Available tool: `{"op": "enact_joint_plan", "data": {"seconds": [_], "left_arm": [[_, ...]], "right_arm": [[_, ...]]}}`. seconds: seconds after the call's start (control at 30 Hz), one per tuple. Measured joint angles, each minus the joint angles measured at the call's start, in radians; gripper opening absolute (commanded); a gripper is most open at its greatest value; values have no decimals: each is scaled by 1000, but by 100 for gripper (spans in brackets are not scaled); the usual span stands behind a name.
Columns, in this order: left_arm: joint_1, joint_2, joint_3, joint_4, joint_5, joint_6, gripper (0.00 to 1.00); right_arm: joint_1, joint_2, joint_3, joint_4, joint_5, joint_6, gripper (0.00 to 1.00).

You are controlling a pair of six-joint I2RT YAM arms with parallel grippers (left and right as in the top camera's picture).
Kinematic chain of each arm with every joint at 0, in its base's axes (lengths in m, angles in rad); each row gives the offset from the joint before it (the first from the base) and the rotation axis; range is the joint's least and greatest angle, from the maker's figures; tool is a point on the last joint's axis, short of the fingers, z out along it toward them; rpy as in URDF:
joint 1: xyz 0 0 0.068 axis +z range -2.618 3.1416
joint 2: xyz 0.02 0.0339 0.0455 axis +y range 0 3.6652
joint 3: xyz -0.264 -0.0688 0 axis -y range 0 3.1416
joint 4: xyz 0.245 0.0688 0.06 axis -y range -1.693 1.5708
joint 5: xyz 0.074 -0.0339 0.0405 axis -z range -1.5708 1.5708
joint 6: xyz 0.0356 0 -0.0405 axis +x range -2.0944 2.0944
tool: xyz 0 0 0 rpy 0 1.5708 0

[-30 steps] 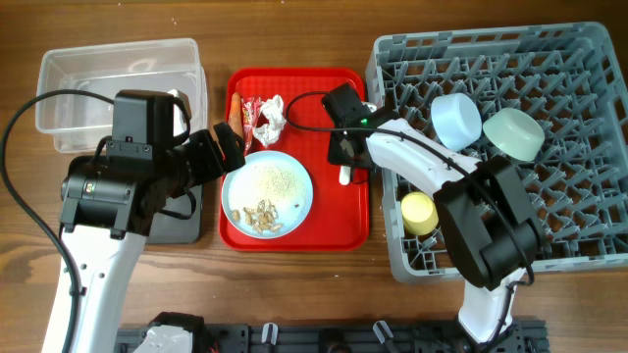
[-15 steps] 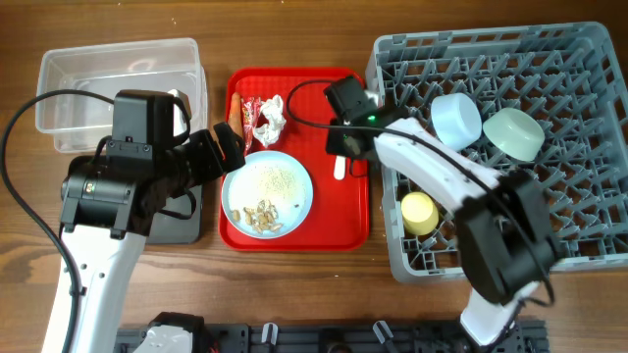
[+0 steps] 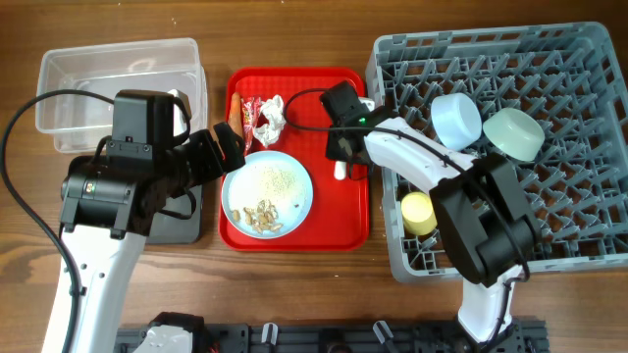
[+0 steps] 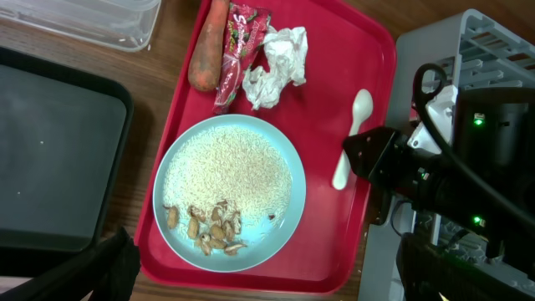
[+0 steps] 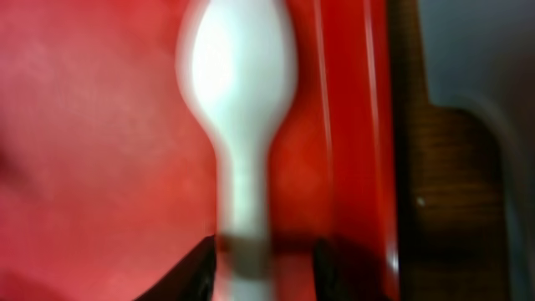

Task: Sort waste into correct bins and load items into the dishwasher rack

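Your right gripper (image 5: 261,267) is down over the white spoon (image 4: 351,138), which lies on the red tray (image 3: 343,224) just inside its right rim, on the side next to the dishwasher rack (image 3: 579,196). The wrist view is blurred, but it shows the fingers (image 5: 194,269) parted and straddling the handle, one on each side. Red tray shows between the handle and the rim-side finger, so judge them not yet closed on it. The spoon's long axis runs nearly parallel to that rim, with the bowl ahead of the fingers, toward the far edge of the tray, and the handle running back between them. That sets the closing direction straight across the handle, which is what you want. How far back along the handle the pinch will land cannot be told from here. The tray rim is close beside one finger, so mind it as you close. Your left gripper (image 3: 229,149) hangs open and empty by the pale blue plate (image 4: 294,201), well apart from the spoon, so this pick belongs to the right arm, and the rack lies on its side
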State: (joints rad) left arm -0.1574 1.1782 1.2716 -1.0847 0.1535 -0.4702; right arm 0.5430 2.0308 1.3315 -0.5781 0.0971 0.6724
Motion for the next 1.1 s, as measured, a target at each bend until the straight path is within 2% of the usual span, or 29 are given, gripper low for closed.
{"op": "enact_joint_plan", "data": {"seconds": [0.03, 0.33, 0.37, 0.5, 0.57, 0.67, 0.73, 0.9, 0.97, 1.1], "left_arm": [[0, 0, 0, -1, 0, 0, 100], [0, 0, 0, -1, 0, 0, 100], [0, 0, 0, -1, 0, 0, 100], [0, 0, 0, -1, 0, 0, 100], [0, 0, 0, -1, 0, 0, 100], [0, 0, 0, -1, 0, 0, 100], [0, 0, 0, -1, 0, 0, 100], [0, 0, 0, -1, 0, 0, 100], [0, 0, 0, -1, 0, 0, 100], [0, 0, 0, -1, 0, 0, 100]], "right_arm": [[0, 1, 0, -13, 1, 12, 5], [-3, -3, 10, -84, -30, 92, 4], [-3, -6, 8, -84, -30, 90, 6], [-3, -20, -1, -58, -33, 66, 34], [-3, -44, -3, 34, -53, 8, 41], [-3, -77, -4, 211, -132, -54, 42], [0, -87, -4, 260, -157, -56, 41], [25, -78, -4, 334, -143, -42, 41], [43, -36, -3, 396, -127, -42, 41], [61, 78, -3, 403, -97, -43, 39]]}}
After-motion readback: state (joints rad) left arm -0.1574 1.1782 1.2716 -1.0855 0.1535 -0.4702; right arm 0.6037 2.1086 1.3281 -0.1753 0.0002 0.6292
